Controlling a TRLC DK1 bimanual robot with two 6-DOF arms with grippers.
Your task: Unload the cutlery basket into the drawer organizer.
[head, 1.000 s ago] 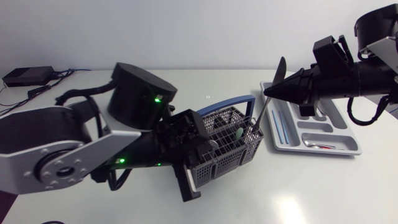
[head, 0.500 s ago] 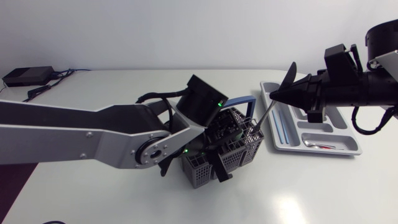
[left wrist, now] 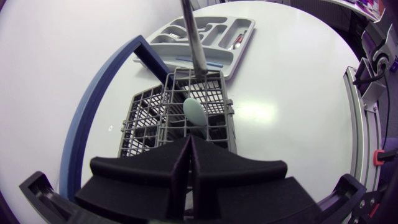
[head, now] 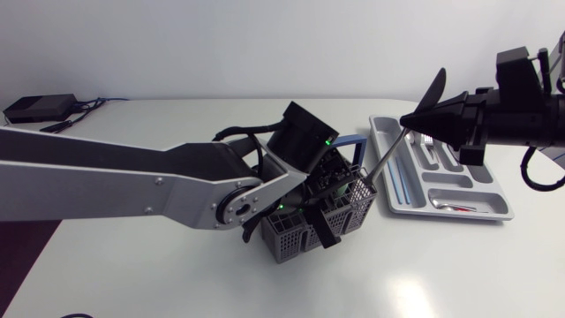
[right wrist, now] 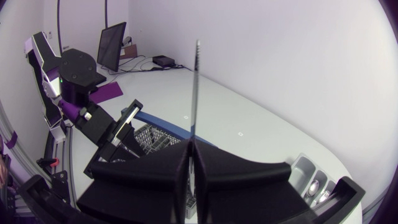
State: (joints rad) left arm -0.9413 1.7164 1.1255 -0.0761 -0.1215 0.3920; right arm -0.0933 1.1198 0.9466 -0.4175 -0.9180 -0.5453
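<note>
The grey cutlery basket [head: 349, 210] with a blue handle [head: 350, 141] stands mid-table, left of the grey drawer organizer [head: 385, 181]. My right gripper [head: 404, 122] hangs above the gap between them. It is shut on a slim metal utensil [head: 384, 152] that slants down to the basket's rim. In the right wrist view the utensil [right wrist: 195, 93] sticks straight out of the gripper [right wrist: 191, 146]. My left gripper [head: 322, 231] is shut, its fingertips [left wrist: 186, 142] over the top of the basket. A pale green spoon [left wrist: 194, 112] stands in the basket.
The organizer holds a blue stick [head: 402, 181], a red-handled piece [head: 455, 206] and metal cutlery [head: 433, 150]. A black box [head: 40, 108] with cables lies at the table's back left. My left arm [head: 132, 185] stretches low across the table's left half.
My right gripper has moved right and slightly up, drawing the utensil out of the basket. My left arm has stretched out low, its wrist now over the basket.
</note>
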